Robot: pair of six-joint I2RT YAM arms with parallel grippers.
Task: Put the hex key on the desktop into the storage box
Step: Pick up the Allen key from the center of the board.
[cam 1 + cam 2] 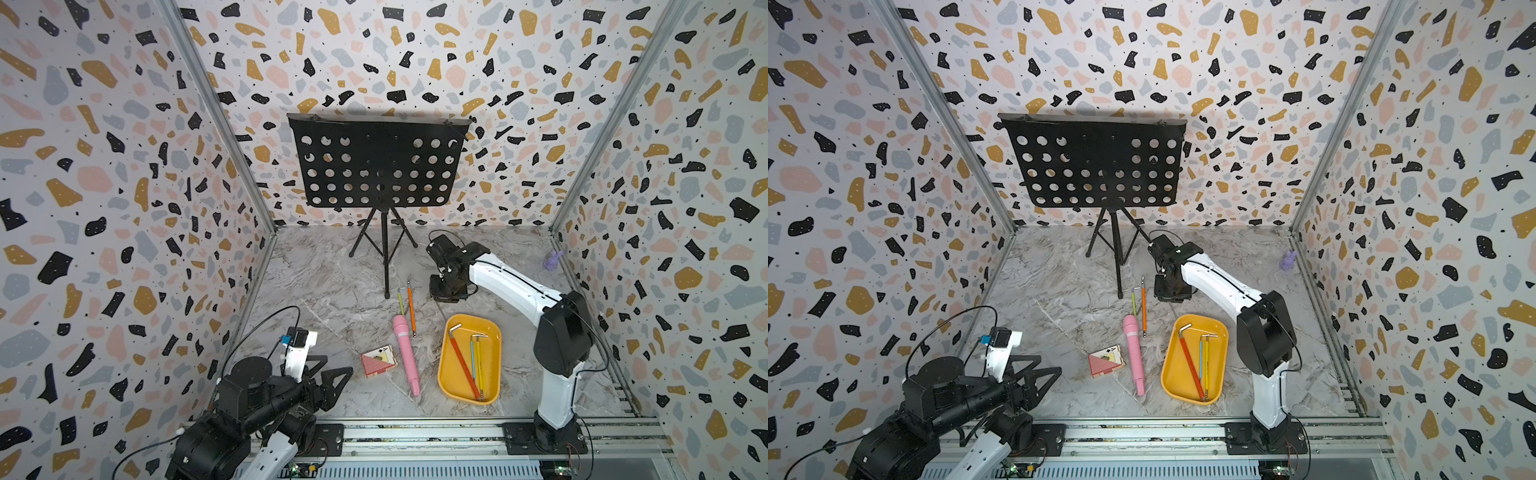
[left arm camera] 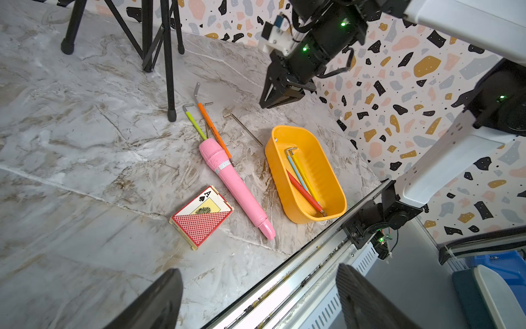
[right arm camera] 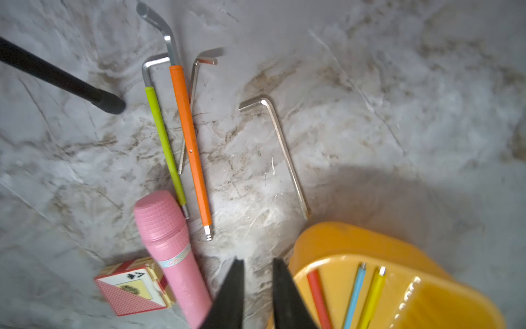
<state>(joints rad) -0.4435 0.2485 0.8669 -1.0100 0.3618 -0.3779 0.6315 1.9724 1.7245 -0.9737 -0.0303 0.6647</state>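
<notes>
Black fingers [image 3: 230, 293] of the right gripper [image 3: 258, 260] stand slightly apart, gripping nothing, above the desktop [image 3: 398, 114] beside the storage box [image 3: 327, 245]. Just beyond them lies a bare hex key [image 3: 284, 153], its long end near the box wall, perhaps touching; blur hides that. An orange-sleeved key [image 3: 189, 136] and a green-sleeved key [image 3: 163, 136] lie further out. Best approach, I judge: widen, straddle the bare shank mid-length, and reach the marble before closing. The left gripper [image 2: 259, 269] rests spread wide, empty.
</notes>
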